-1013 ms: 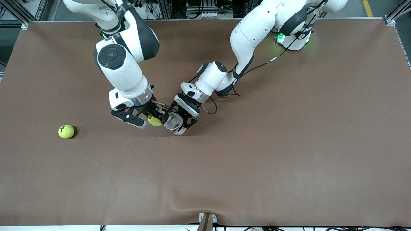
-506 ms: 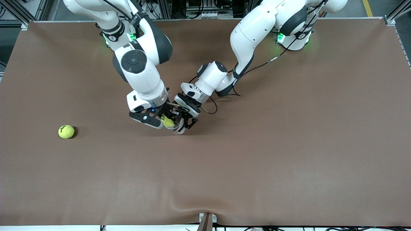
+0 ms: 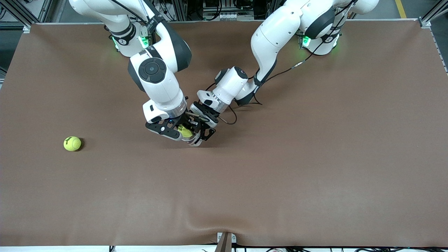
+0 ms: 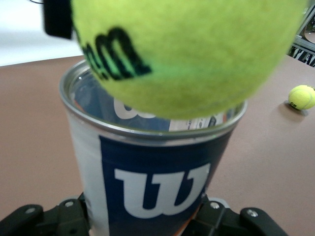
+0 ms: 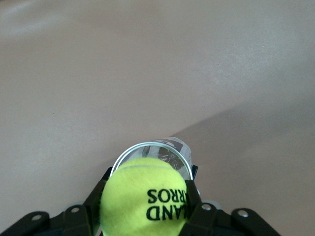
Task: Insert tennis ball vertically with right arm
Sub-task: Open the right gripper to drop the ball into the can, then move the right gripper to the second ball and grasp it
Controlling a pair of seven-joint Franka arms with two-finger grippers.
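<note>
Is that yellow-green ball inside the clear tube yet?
Not yet. The yellow-green tennis ball sits at the metal rim of the clear plastic tube, most of it above the mouth, flanked by the right pincer.

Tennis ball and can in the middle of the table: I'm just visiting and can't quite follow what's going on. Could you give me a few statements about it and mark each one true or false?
1. The right gripper has a tennis ball between its fingers. True.
2. That ball is already deep inside the can. False: it sits at the can's open mouth, mostly above the rim.
3. The left gripper is clamped on the can, which stands upright. True.
4. The can lies on its side on the table. False: its mouth faces up.
5. A second tennis ball lies loose on the table, toward the right arm's end. True.
</note>
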